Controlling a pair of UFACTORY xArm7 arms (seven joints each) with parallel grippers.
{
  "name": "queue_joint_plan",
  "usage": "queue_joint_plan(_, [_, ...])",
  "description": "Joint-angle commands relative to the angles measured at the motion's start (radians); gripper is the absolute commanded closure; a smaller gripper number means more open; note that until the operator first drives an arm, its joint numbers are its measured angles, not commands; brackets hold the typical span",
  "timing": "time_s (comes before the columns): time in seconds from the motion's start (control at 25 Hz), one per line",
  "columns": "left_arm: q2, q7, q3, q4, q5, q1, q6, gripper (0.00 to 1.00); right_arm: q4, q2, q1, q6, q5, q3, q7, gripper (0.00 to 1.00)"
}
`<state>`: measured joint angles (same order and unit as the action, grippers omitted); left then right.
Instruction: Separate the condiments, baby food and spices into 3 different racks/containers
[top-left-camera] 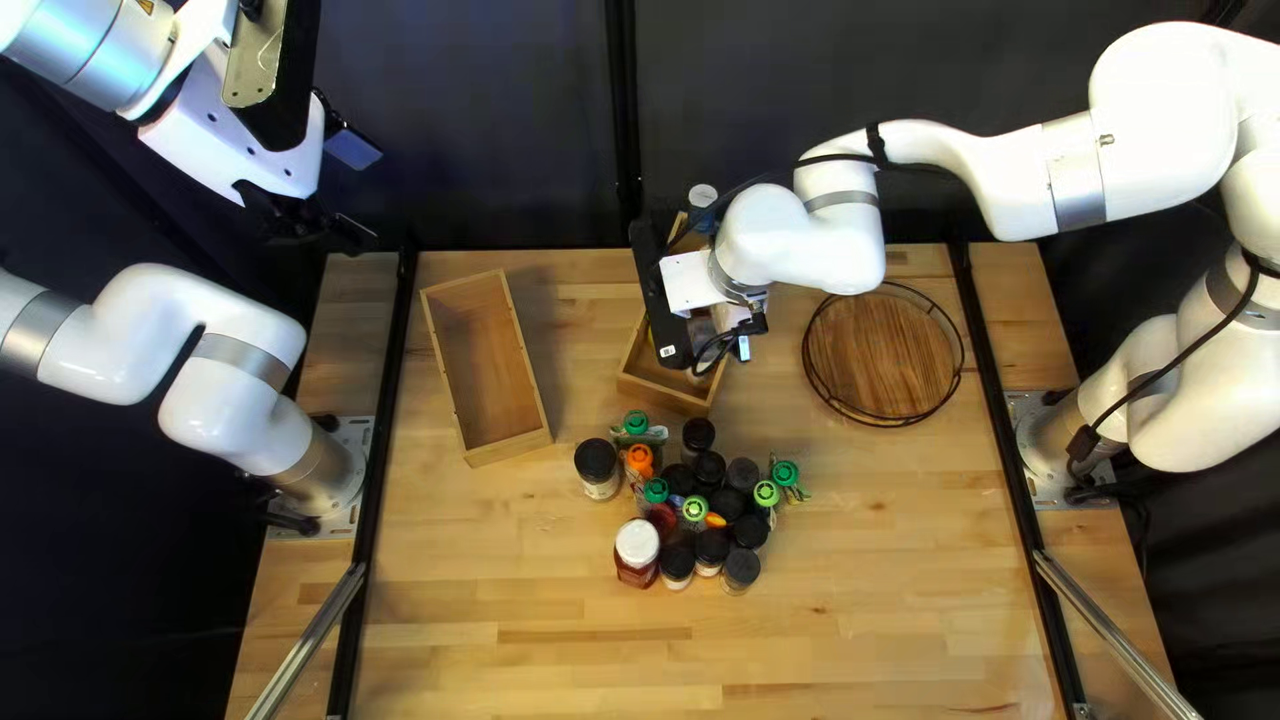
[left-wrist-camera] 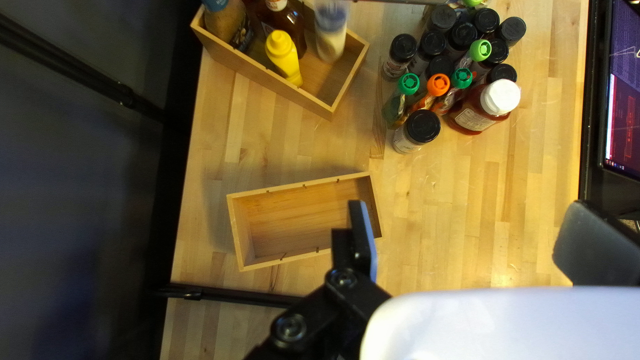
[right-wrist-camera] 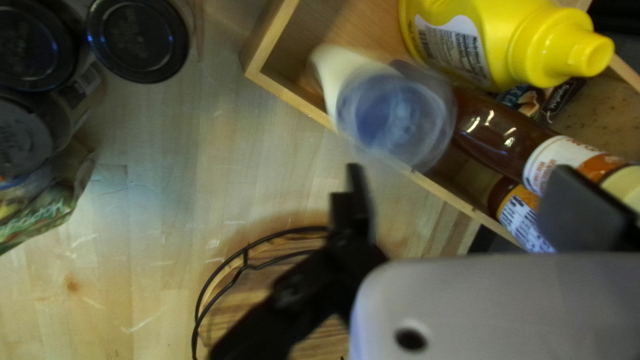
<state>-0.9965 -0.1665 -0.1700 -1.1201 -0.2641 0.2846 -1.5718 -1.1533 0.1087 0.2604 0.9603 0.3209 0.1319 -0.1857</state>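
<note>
The landmark is the bottle box (left-wrist-camera: 267,75). Inside it are a yellow squeeze bottle (right-wrist-camera: 460,40), a brown sauce bottle (right-wrist-camera: 493,130) and a pale bottle with a clear cap (right-wrist-camera: 393,120). The rest of the goods stand in a cluster just beside that box, toward the near table edge. The round rack (top-left-camera: 883,354) is to the box's right in the top left view, the plain wooden box (top-left-camera: 491,360) to its left.

The right gripper (right-wrist-camera: 460,170) is over the bottle box, its fingers apart and clamped on nothing. The left gripper (left-wrist-camera: 468,213) also has its fingers spread, well apart from the bottle box, with nothing held.

The black-lidded jar (left-wrist-camera: 417,133) at the cluster's edge should handle as stiff and fairly light — best taken round its straight body, below the smooth lid. The red jar with a white lid (left-wrist-camera: 477,112) looks full and heavier, likely slippery, so it wants a firm, centred hold low on the body. The pouch (right-wrist-camera: 40,213) will probably be soft and sag if pinched at its belly; its stiff spout and cap should give the surer hold. The squeeze bottle would likely give under pressure — if it needs straightening, a gentle squeeze across the body should do.
</note>
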Motion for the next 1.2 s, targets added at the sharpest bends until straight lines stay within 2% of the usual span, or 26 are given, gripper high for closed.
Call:
queue_joint_plan(0.04, [0.0,0.0,0.0,0.0,0.0,0.0,0.0,0.0,0.01,-0.06,-0.014,0.036,-0.041,0.017,-0.027,0.0])
queue_joint_plan(0.44, [0.0,0.0,0.0,0.0,0.0,0.0,0.0,0.0,0.1,-0.231,-0.089,0.076,-0.214,0.078,-0.055,0.0])
queue_joint_plan(0.56, [0.0,0.0,0.0,0.0,0.0,0.0,0.0,0.0,0.134,-0.263,-0.109,0.053,-0.252,0.095,-0.029,0.0])
queue_joint_plan(0.96, [0.0,0.0,0.0,0.0,0.0,0.0,0.0,0.0,0.265,-0.31,-0.173,-0.107,-0.347,0.183,0.231,0.0])
queue_joint_plan(1.08, [0.0,0.0,0.0,0.0,0.0,0.0,0.0,0.0,0.319,-0.351,-0.19,-0.139,-0.361,0.212,0.302,0.0])
queue_joint_plan(1.2, [0.0,0.0,0.0,0.0,0.0,0.0,0.0,0.0,0.414,-0.439,-0.206,-0.173,-0.399,0.212,0.323,0.0])
